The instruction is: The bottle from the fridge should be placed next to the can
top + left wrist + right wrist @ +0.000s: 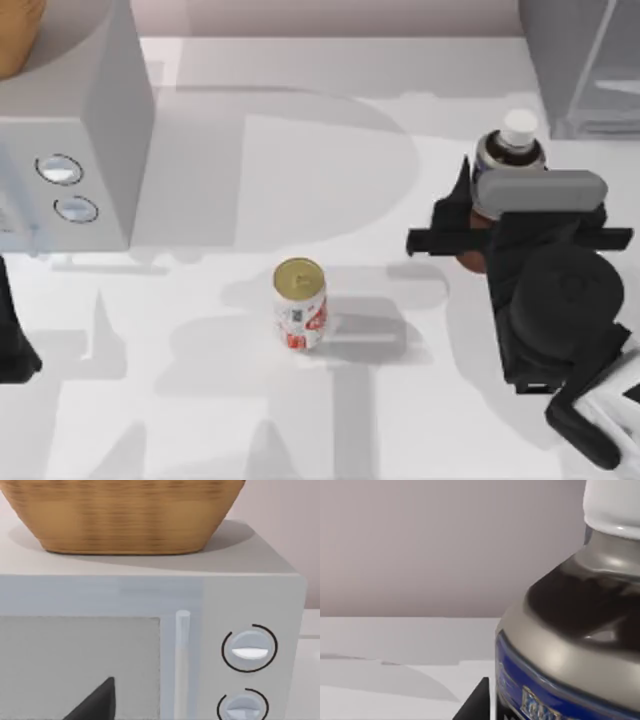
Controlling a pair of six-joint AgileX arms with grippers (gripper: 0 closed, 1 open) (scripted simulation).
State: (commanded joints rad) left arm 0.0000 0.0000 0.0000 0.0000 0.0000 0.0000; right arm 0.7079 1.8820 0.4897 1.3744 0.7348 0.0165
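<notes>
matte black right arm (555,300), grey wrist block (545,190), pointed black gripper (462,215)

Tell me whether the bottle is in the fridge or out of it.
Out. The bottle is held upright above the table, in front of the fridge, with the right gripper around its lower body.

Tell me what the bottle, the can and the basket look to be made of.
Bottle: probably glossy plastic, going by the soft highlights on its shoulder; printed blue label; smooth white cap.
Can: likely metal, with a gold lid and printed white-and-red sides.
Basket: woven wicker or straw by its look, tan, matte, finely ribbed.
</notes>
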